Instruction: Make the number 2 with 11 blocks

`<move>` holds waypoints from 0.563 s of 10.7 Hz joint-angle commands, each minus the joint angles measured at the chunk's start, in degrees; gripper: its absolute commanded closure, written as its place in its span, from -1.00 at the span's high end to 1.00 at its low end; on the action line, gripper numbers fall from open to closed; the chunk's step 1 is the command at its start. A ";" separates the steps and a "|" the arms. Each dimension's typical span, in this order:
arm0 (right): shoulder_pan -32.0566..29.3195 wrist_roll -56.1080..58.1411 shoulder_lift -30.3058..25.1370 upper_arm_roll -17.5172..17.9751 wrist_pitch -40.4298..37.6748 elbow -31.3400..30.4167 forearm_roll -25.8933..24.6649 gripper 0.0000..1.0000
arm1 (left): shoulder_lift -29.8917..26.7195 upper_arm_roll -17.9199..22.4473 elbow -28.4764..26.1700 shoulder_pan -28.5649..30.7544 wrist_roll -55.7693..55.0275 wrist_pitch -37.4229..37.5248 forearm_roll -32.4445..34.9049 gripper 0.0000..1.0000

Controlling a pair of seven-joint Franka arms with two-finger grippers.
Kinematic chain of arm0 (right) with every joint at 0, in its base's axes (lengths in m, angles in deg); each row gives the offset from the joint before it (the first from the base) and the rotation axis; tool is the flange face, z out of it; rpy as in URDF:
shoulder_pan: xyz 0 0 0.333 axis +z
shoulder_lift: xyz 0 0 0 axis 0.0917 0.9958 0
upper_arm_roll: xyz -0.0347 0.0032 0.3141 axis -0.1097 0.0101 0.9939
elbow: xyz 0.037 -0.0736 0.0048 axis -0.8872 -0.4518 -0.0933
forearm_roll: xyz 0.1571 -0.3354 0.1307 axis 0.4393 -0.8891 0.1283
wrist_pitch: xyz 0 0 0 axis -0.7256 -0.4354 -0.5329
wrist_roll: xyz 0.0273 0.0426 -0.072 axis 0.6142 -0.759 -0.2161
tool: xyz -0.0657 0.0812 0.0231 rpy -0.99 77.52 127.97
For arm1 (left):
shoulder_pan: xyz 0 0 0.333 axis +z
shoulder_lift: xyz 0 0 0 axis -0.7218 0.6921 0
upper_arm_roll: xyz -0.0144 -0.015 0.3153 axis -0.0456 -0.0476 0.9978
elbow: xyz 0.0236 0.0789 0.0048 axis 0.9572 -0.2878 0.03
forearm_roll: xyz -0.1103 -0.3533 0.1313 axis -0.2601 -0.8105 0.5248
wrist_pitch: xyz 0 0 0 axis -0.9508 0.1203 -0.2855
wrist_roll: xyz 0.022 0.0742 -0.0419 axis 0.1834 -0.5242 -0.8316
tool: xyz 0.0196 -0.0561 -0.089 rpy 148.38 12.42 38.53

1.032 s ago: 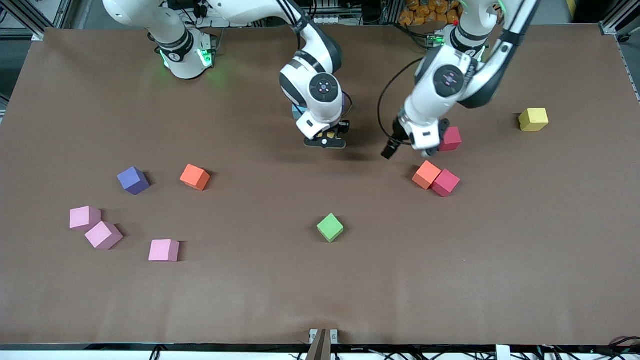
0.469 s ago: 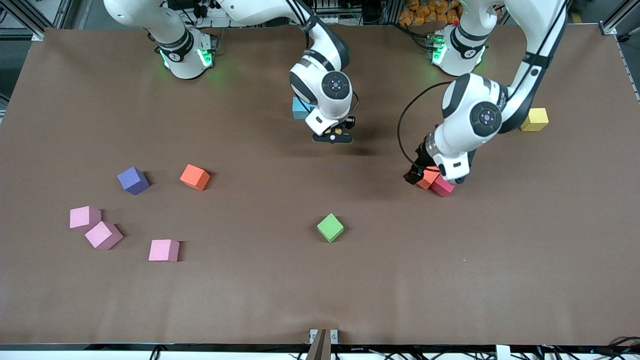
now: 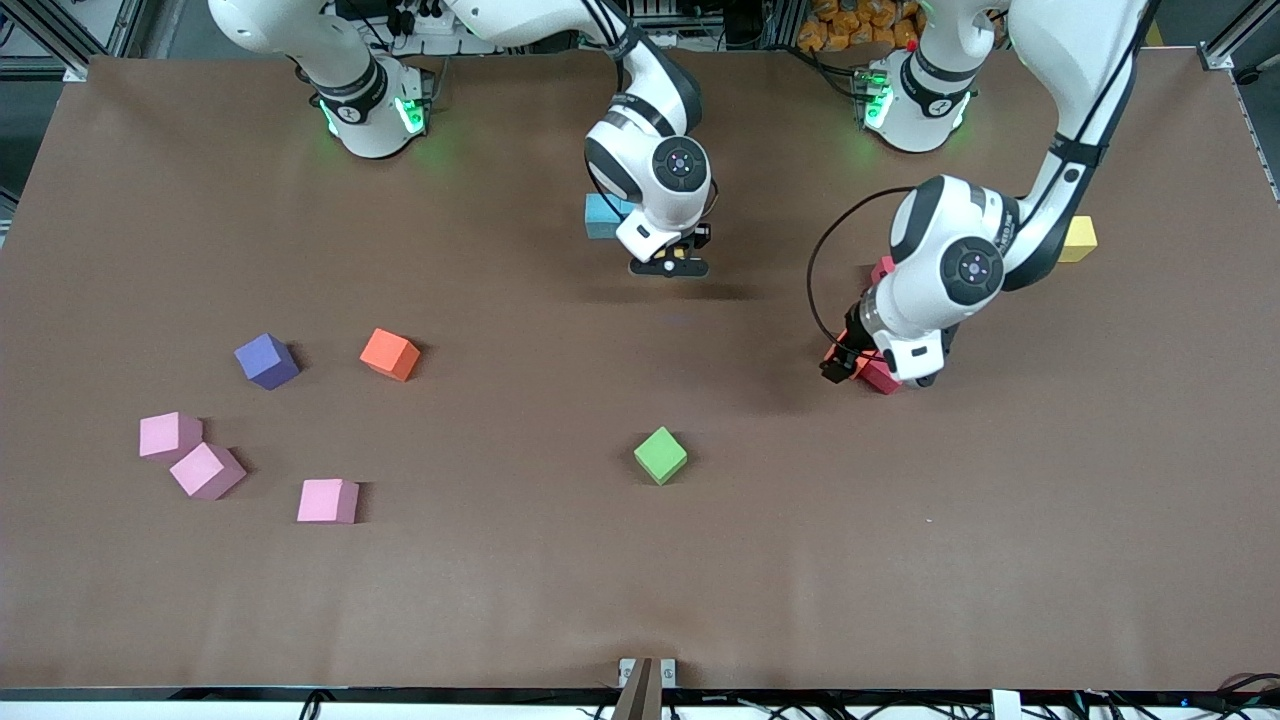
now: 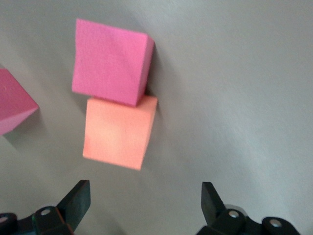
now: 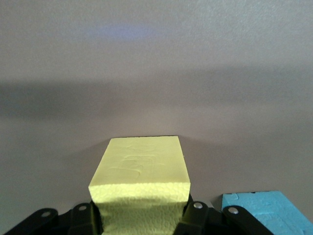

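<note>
Currently, a yellow block (image 5: 140, 183) is clamped in the right gripper (image 3: 668, 266) over the table (image 3: 640, 600) mid-top edge, beside the light blue block (image 3: 603, 215) (likely for placing); left gripper (image 4: 142, 208) is held wide over the orange block (image 4: 118, 133) touching a red block (image 4: 110, 62).

Left gripper (image 4: 142, 208) fingers (image 4: 76, 200) spread; right gripper (image 5: 142, 215) fingers clamped.

No readable text, labels, brand names, numbers or signs appear anywhere in these views, neither on the foam blocks, the robot arms, nor the brown tabletop.
</note>
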 commanded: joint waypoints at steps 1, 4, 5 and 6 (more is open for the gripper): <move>1.12 -1.02 -0.45 -0.24 0.10 -0.64 2.07 -0.56 | 1.80 1.36 1.36 -0.64 0.09 3.01 1.32 1.00; 1.82 -1.10 -0.45 -0.24 0.10 -0.81 2.08 -0.56 | 3.03 2.50 1.44 -0.55 0.17 3.81 1.32 1.00; 1.91 -1.10 -0.45 -0.24 0.18 -1.16 2.08 -0.56 | 3.12 3.11 1.44 -0.64 0.35 3.81 1.32 1.00; 2.00 -1.10 -0.45 -0.24 0.27 -1.34 2.08 -0.56 | 3.47 3.20 1.44 -0.64 0.52 3.81 1.32 1.00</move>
